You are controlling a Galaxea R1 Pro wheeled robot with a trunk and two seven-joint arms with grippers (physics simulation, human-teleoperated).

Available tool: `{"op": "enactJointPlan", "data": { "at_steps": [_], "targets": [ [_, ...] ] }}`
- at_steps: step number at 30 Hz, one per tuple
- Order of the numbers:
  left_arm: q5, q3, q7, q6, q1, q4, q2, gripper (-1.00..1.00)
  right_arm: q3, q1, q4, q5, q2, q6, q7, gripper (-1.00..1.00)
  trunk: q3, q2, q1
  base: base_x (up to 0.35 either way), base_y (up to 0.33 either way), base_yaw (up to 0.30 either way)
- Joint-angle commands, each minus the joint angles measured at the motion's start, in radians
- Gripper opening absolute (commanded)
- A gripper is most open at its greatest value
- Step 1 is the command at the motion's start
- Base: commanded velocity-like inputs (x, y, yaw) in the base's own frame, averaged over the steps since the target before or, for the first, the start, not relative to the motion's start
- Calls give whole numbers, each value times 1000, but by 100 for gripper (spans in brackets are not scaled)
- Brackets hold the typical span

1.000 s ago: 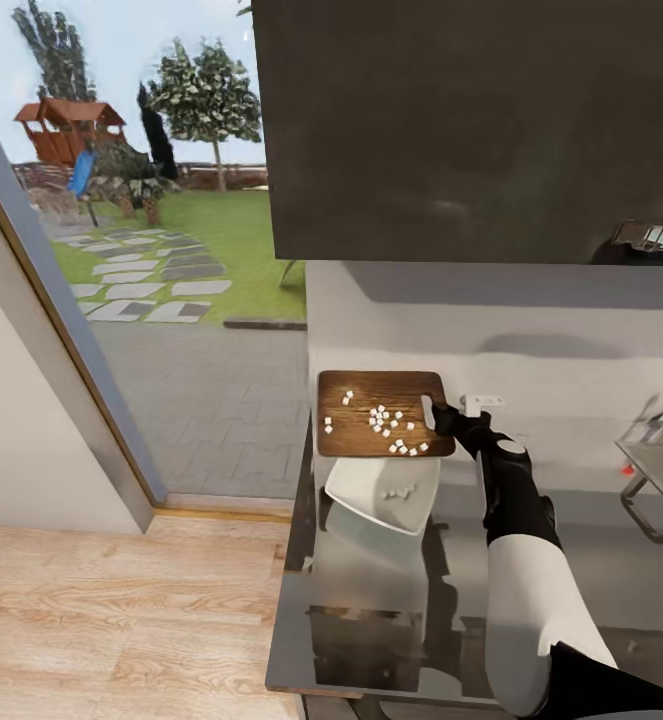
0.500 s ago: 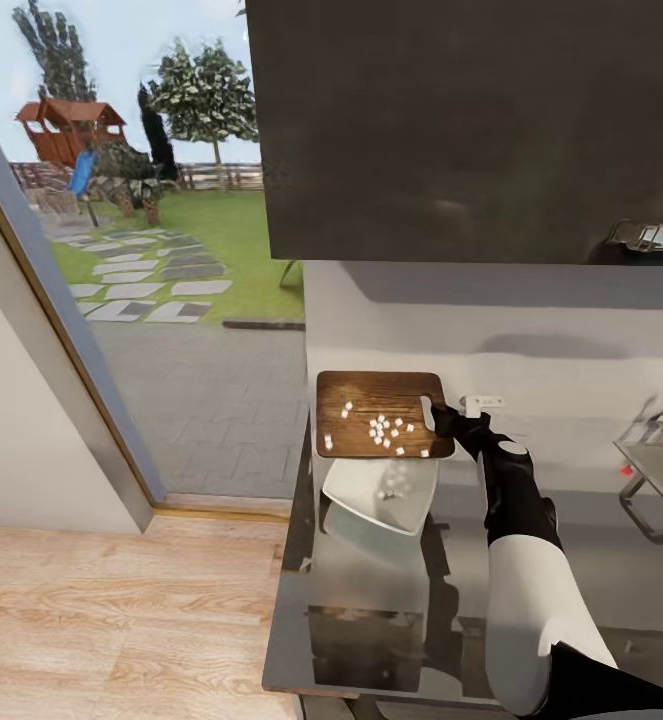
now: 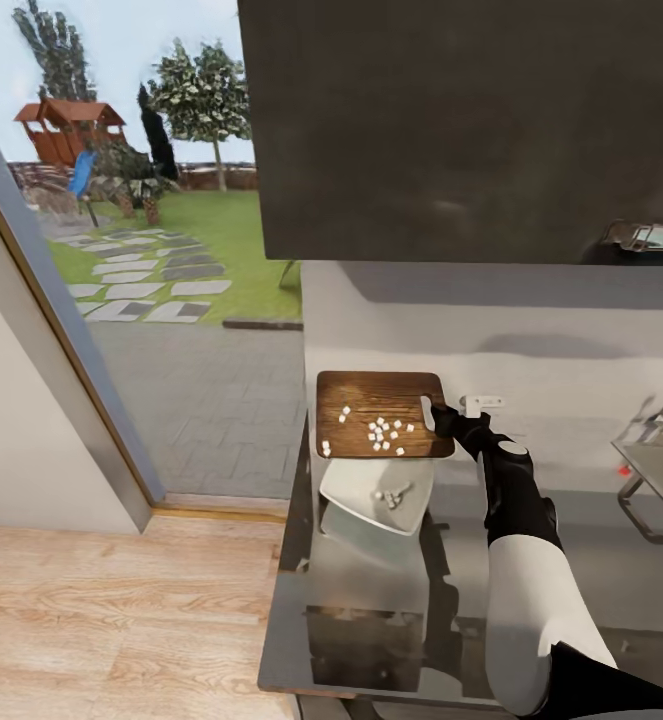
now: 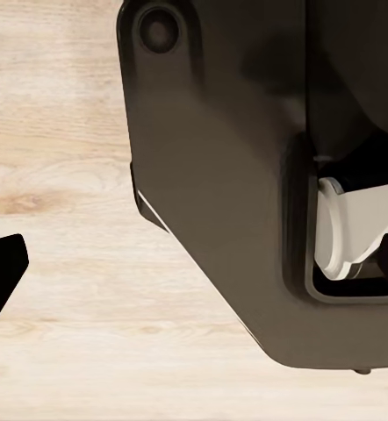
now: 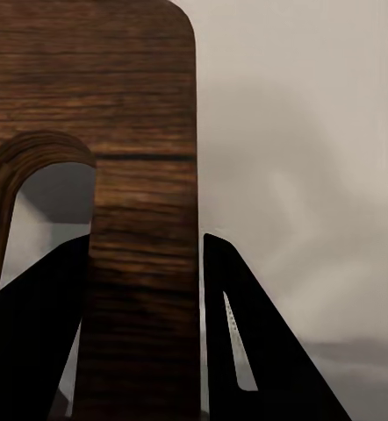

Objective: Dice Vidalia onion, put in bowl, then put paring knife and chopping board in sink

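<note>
Head view: at left, a glass door onto a garden and wood floor (image 3: 91, 610). Mid-frame, the board (image 3: 371, 410) is tilted over the bowl (image 3: 371, 495) on the grey surface (image 3: 611, 570); white onion bits (image 3: 386, 432) lie on both. The right gripper (image 3: 434, 413) clamps the board's slotted end, jaws either side in the right wrist view (image 5: 146, 263). The sink (image 3: 661, 460) is cut off at right. Left jaws: cannot tell.

sink (image 3: 661, 455): cut off at the frame edge beside the countertop (image 3: 591, 560)
chopping board (image 5: 115, 175): far end out of frame in the right wrist view only
</note>
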Motion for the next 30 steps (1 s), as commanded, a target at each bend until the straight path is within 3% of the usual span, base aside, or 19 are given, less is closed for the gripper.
{"op": "enactJointPlan", "data": {
  "at_steps": [1, 11, 30],
  "targets": [
    [7, -5, 8, 2, 0, -3, 1, 100, -5, -1, -2, 8, 1, 3, 9, -100, -2, -2, 1, 0, -23, 0],
    [6, -5, 8, 2, 0, -3, 1, 100, -5, -1, -2, 8, 1, 3, 9, -100, -2, -2, 1, 0, -116, 0],
    [7, -5, 8, 2, 0, -2, 1, 100, -3, -1, -1, 8, 1, 3, 9, -100, -2, -2, 1, 0, -6, 0]
  ]
}}
